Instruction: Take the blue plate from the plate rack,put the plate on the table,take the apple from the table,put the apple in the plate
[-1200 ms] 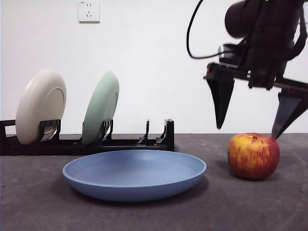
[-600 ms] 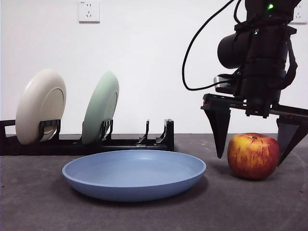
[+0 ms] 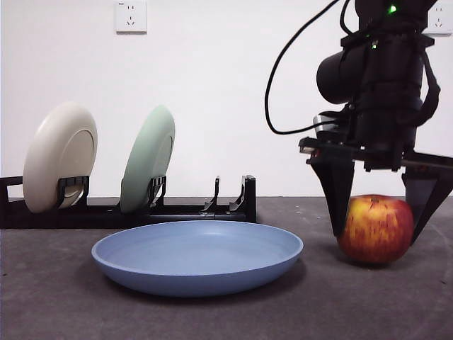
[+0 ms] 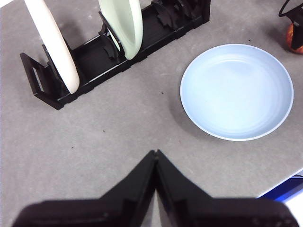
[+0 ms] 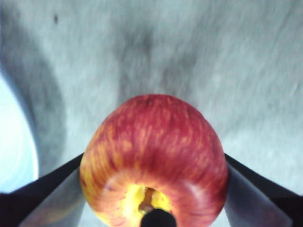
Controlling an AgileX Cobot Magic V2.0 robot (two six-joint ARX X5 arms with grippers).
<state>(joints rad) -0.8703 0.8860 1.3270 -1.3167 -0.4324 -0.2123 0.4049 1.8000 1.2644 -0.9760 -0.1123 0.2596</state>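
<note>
The red apple (image 3: 376,230) rests on the dark grey table (image 3: 56,297) at the right. My right gripper (image 3: 377,237) has come down over it, one black jaw pressed against each side of the apple (image 5: 154,151), so it is shut on the fruit. The blue plate (image 3: 197,256) lies flat on the table just left of the apple, with nothing in it. In the left wrist view the plate (image 4: 236,92) shows whole. My left gripper (image 4: 155,153) hovers shut and holds nothing, well away from the plate. The black plate rack (image 3: 177,211) stands behind.
The rack holds a cream plate (image 3: 60,156) and a pale green plate (image 3: 148,159), both upright in the left slots; its right slots hold nothing. A white wall with a socket (image 3: 132,15) closes off the back. A blue-white edge (image 4: 289,187) shows near the left gripper.
My right gripper has dropped from above the apple to table level, and its jaws have closed in onto the apple's sides. The apple nudged slightly right. The plates and the rack stayed put.
</note>
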